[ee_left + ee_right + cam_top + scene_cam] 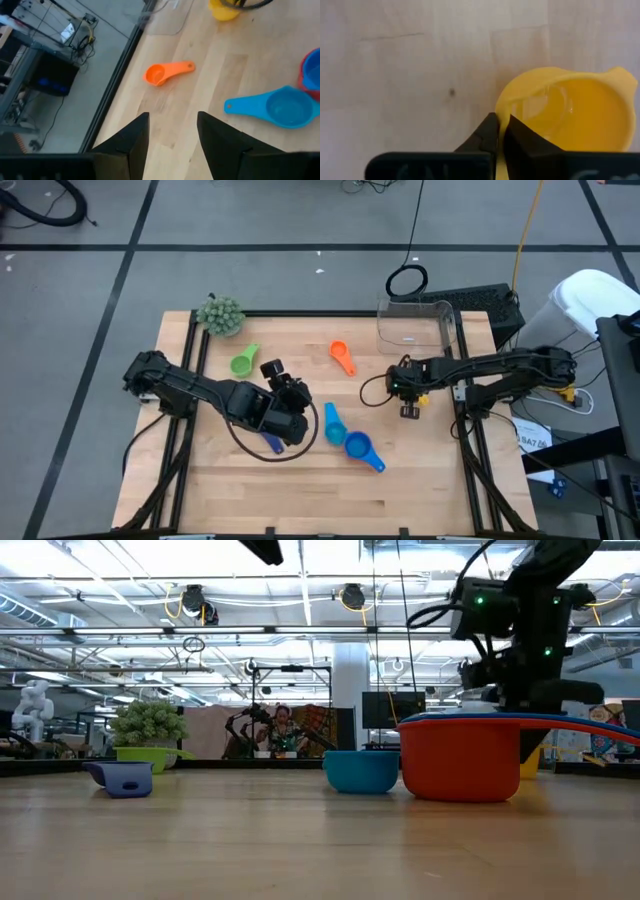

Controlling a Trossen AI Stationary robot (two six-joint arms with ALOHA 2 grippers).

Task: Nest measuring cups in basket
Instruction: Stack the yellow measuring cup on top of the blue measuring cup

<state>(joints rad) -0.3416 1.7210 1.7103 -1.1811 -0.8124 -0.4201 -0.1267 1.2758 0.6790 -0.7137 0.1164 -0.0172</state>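
Cups lay spread over the table (300, 500), none in the basket (415, 325). Landmark: basket, at the table's far right corner, empty apart from a small label.

- Orange cup (342, 357): left of basket, on the wood, well apart from it.
- Green cup (242, 362): further left of basket, near the fuzzy ball (220, 314).
- Yellow cup (570, 112): just in front of basket, under the right claw (410, 402). That claw was clamped shut on the cup's rim; the wrist view showed the fingertips (490, 132) pinching the thin yellow edge.
- Light blue cup (332, 422) and blue cup (362, 448): front-left of basket, mid-table, touching or nearly so.
- Dark blue cup (272, 443): further left again, partly under the left arm.
- Red cup (460, 755): seen only in the low view and the left wrist view, with a blue rim on top of it.

Left claw (172, 135): fingers apart, gripping nothing, above bare wood, pointed towards the orange cup.
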